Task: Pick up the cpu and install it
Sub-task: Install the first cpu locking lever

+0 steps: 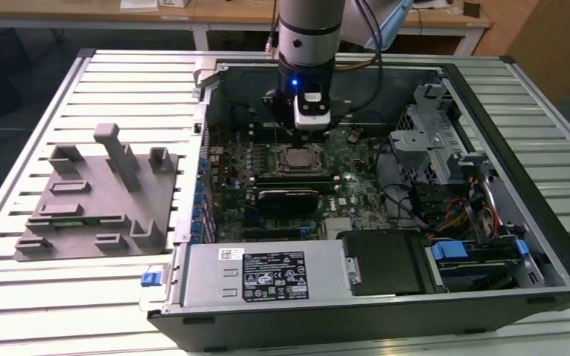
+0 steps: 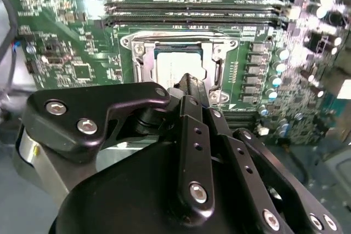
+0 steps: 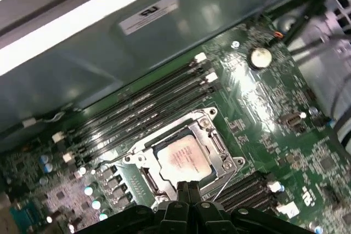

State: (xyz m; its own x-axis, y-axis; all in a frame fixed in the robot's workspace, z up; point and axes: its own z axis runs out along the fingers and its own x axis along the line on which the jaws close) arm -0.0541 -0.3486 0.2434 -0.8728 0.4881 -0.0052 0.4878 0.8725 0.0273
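Observation:
The cpu [image 1: 298, 158] lies flat in the metal-rimmed socket [image 3: 204, 121] on the green motherboard, its pale silver top facing up. It shows in both wrist views, cpu [image 2: 175, 65] and cpu [image 3: 184, 159]. My gripper [image 1: 305, 139] hangs just above it inside the open computer case. Its two black fingers [image 3: 184, 189] are pressed together with nothing between them, over the near edge of the chip. In the second wrist view the gripper [image 2: 190, 82] covers part of the socket.
A grey plastic fixture [image 1: 97, 193] with upright posts sits on the slatted table at the exterior view's left. The case walls [image 1: 522, 170], a drive cage [image 1: 429, 126], cables and the power supply [image 1: 265, 274] surround the board. Memory slots [image 3: 148, 102] run beside the socket.

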